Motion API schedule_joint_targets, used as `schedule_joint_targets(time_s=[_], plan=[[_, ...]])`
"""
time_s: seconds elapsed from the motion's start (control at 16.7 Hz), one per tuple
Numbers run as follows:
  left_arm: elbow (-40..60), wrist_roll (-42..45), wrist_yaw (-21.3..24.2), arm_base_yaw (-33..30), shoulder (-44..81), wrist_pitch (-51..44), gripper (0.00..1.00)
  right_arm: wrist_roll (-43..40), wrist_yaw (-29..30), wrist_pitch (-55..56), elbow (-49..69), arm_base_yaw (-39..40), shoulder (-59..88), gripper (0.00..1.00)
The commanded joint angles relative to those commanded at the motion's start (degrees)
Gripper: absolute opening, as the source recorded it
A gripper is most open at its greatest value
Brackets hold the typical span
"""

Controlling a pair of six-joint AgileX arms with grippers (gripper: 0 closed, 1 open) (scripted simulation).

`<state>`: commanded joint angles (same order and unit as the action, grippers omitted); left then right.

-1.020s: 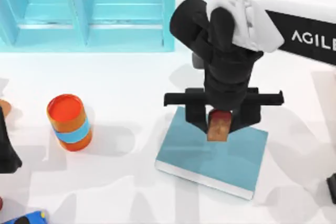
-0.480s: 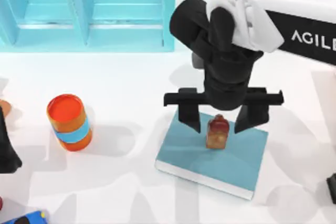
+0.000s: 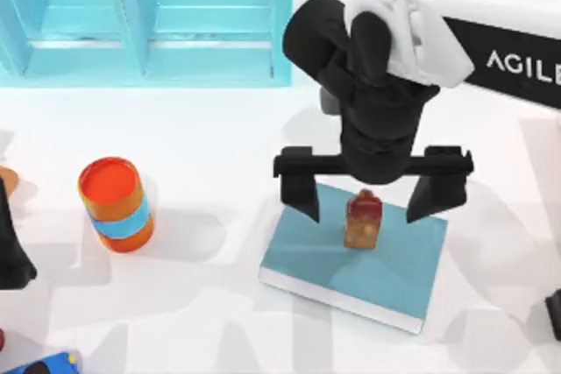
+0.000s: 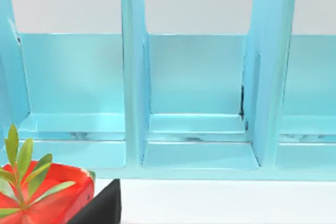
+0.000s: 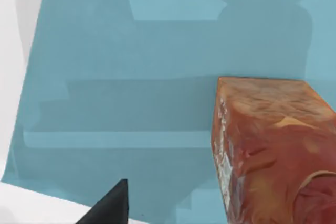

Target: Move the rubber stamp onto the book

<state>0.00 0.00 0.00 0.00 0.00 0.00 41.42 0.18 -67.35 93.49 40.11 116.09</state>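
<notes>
Rubber stamp [image 3: 363, 219] upright on the teal book [image 3: 333, 260], on the cover's far half, nothing touching it. Right gripper [image 3: 365, 197] hangs over it, released: fingers spread wide, one on each side of the stamp, both clear of it. Right wrist view: stamp body [image 5: 268, 145] on the blue cover [image 5: 115, 93], one dark fingertip [image 5: 111, 204] well apart from it.

Orange can with blue band [image 3: 116, 204] stands well to the left. Light-blue shelf unit [image 3: 145, 15] lines the far edge. Left arm [image 3: 12, 243] parked at the left edge; its wrist view faces the shelf compartments [image 4: 197, 93], red planter with green leaves [image 4: 42, 195] close by. White table [image 3: 219, 129].
</notes>
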Motion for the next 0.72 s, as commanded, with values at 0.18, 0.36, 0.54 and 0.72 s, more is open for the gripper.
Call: schedule_joint_targets(time_s=[0.18,0.36,0.54,0.72], plan=[[0.0,0.0,0.0,0.0,0.0,0.0,1.0,0.0,0.0,-0.1,0.2,-0.1,0.0,1.0],[0.0,0.0,0.0,0.0,0.0,0.0,1.0,0.0,-0.1,-2.5,2.2,0.0,0.0,1.0],[0.0,0.0,0.0,0.0,0.0,0.0,1.0,0.0,-0.2,-5.1,4.3,-0.1,-0.3,1.0],[0.0,0.0,0.0,0.0,0.0,0.0,1.0,-0.1,0.0,-6.5,5.8,-0.1,-0.7,1.0]])
